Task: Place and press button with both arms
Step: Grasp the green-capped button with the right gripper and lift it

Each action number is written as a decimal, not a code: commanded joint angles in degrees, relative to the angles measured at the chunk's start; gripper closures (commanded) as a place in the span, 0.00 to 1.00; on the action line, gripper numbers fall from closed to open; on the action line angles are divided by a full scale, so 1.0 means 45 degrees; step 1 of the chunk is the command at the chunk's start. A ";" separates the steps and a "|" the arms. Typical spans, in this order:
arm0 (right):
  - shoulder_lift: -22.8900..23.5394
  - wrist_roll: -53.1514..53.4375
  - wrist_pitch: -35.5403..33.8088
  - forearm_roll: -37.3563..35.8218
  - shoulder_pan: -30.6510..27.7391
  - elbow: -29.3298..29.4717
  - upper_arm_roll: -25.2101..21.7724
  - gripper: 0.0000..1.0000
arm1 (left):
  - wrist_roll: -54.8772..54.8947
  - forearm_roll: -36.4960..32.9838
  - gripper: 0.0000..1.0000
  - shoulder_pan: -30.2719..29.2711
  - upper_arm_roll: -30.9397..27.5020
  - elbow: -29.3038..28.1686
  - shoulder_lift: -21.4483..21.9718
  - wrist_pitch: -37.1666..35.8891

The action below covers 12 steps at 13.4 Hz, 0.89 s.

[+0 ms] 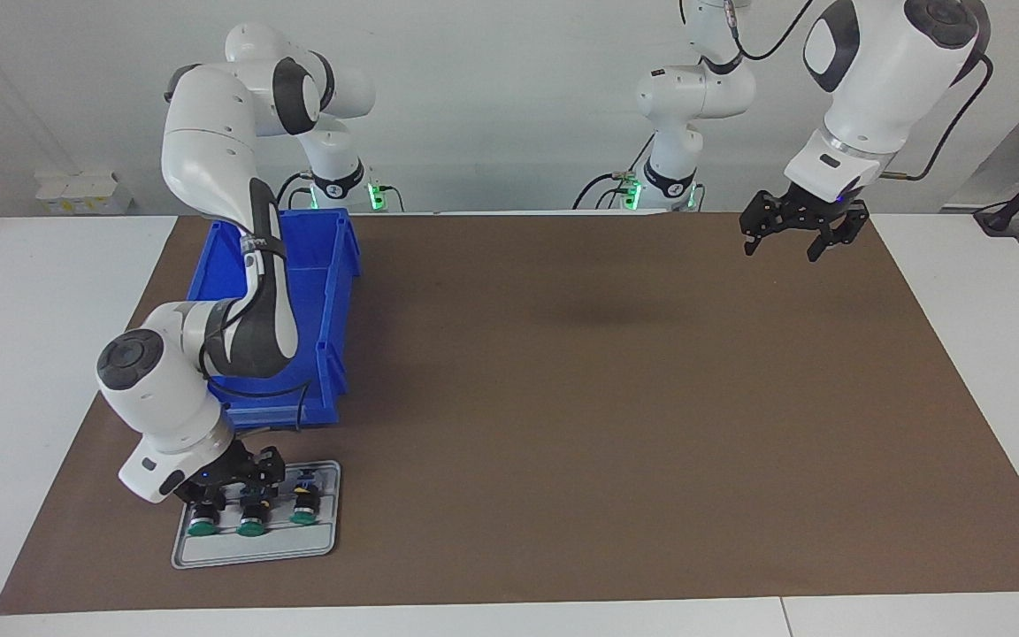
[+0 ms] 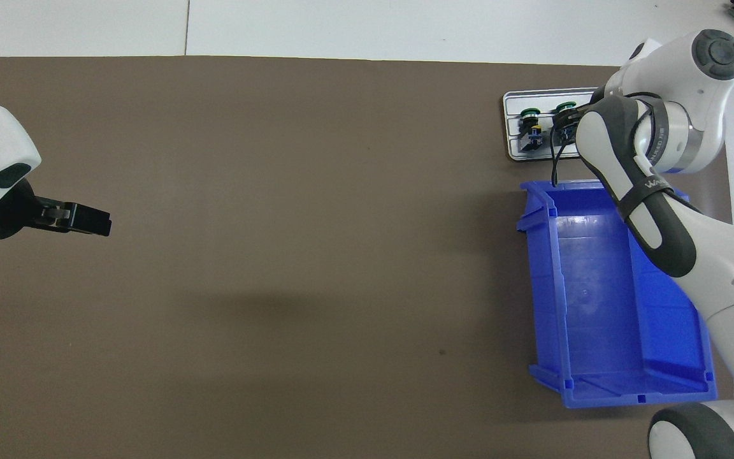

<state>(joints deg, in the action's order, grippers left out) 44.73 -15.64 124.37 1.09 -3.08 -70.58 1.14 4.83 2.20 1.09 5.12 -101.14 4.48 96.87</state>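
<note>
The right arm (image 1: 235, 265) reached out over the blue bin (image 1: 315, 292) toward a small grey tray (image 1: 253, 548) at its own end of the counter (image 1: 563, 398). The tray lay on the brown mat (image 1: 651, 487), farther from the robots than the bin and close to it. Three buttons with green caps lay side by side on the tray. The right tool (image 1: 231, 495) was low over the tray, at the two buttons nearest the end of the counter, the outer button (image 1: 201, 524) and the middle button (image 1: 251, 522). Its fingers stood partly apart, but I could not tell whether they touched or clamped any button. The third button (image 1: 303, 509) lay free beside them, not covered by the tool. In the overhead view the right arm hid a large part of the tray, and only two green caps were visible there.

The left arm (image 1: 881, 80) waited at the other end of the counter. The left tool (image 1: 788, 232) hung in the air above the brown mat, with its fingers wide apart and nothing between them. The blue bin looked empty inside.
</note>
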 commanded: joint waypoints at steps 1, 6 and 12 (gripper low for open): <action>0.0040 -0.0332 0.0332 -0.0106 -0.0194 -0.0175 0.0215 0.28 | 0.0080 -0.0060 0.00 -0.0106 0.0053 -0.0355 0.0274 0.0231; -0.0077 -0.0352 0.0332 -0.0067 -0.0272 -0.0702 0.0234 0.29 | 0.0080 -0.0060 0.00 -0.0106 0.0053 -0.0355 0.0274 0.0231; -0.0078 -0.0138 0.0741 0.0070 -0.0136 -0.0722 0.0254 0.89 | 0.0080 -0.0060 0.00 -0.0125 0.0073 -0.0355 0.0274 0.0231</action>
<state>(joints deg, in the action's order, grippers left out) 44.95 -15.84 125.65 1.10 -3.36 -72.56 1.35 4.83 2.20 1.09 5.12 -101.14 4.48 96.87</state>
